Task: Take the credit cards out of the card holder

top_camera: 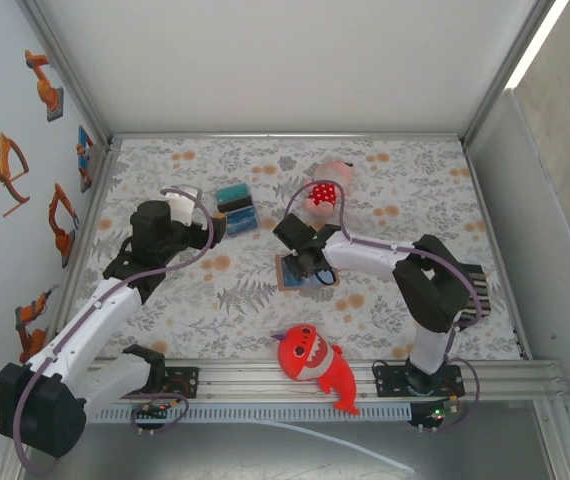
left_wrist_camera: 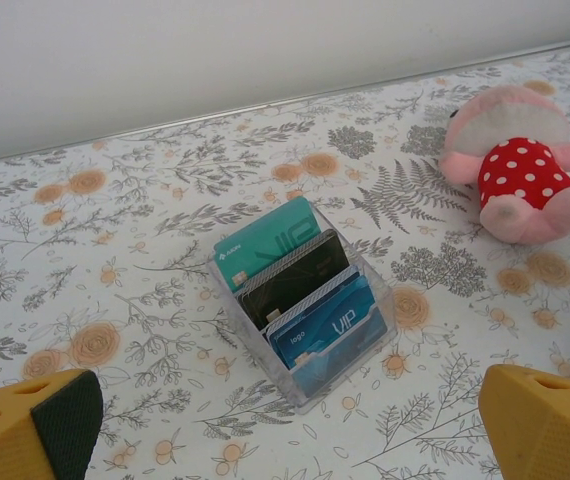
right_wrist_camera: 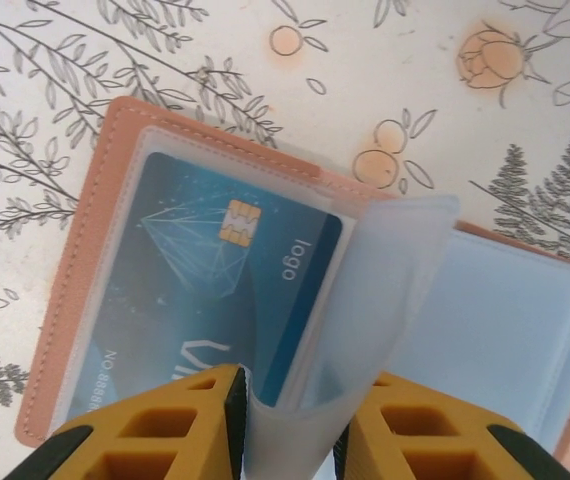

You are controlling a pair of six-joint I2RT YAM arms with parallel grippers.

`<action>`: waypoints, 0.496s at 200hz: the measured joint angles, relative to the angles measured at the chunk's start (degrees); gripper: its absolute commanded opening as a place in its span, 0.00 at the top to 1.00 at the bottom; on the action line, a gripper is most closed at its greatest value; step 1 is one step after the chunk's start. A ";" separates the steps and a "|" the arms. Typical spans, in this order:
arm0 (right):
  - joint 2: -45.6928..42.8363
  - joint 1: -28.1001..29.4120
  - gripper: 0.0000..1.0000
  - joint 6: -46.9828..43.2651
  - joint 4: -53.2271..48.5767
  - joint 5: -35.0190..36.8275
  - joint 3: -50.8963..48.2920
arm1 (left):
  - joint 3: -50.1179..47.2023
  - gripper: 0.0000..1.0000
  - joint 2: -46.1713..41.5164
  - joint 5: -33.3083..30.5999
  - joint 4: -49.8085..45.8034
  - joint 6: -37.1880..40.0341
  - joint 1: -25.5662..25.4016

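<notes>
The card holder (right_wrist_camera: 75, 260) lies open on the flowered table, tan outside with clear plastic sleeves inside. A blue credit card (right_wrist_camera: 195, 270) with a gold chip sits in its left sleeve. My right gripper (right_wrist_camera: 290, 420) is part open around a loose translucent sleeve page (right_wrist_camera: 385, 290), which bows up between the two yellow fingers. From above, the card holder (top_camera: 300, 272) lies mid-table under the right gripper (top_camera: 310, 262). My left gripper (left_wrist_camera: 285, 425) is open and hovers apart from it, facing a clear stand (left_wrist_camera: 300, 300).
The clear stand holds a teal card (left_wrist_camera: 265, 245), a black one and a blue one (left_wrist_camera: 330, 325). A pink plush with a red dotted patch (left_wrist_camera: 520, 165) lies behind the card holder. A red shark plush (top_camera: 310, 360) sits at the near edge.
</notes>
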 measured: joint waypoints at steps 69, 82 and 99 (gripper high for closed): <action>-5.11 -0.98 0.71 1.90 -0.85 2.36 -2.36 | 0.76 0.03 0.04 -0.04 -0.46 0.00 -0.68; -6.08 -1.29 0.71 2.45 -0.83 2.58 -3.21 | 1.16 0.03 0.07 -0.04 -0.48 0.00 -0.92; -7.10 -1.95 0.71 3.26 -0.76 2.58 -4.66 | 1.42 0.03 0.09 -0.13 -0.50 0.02 -1.36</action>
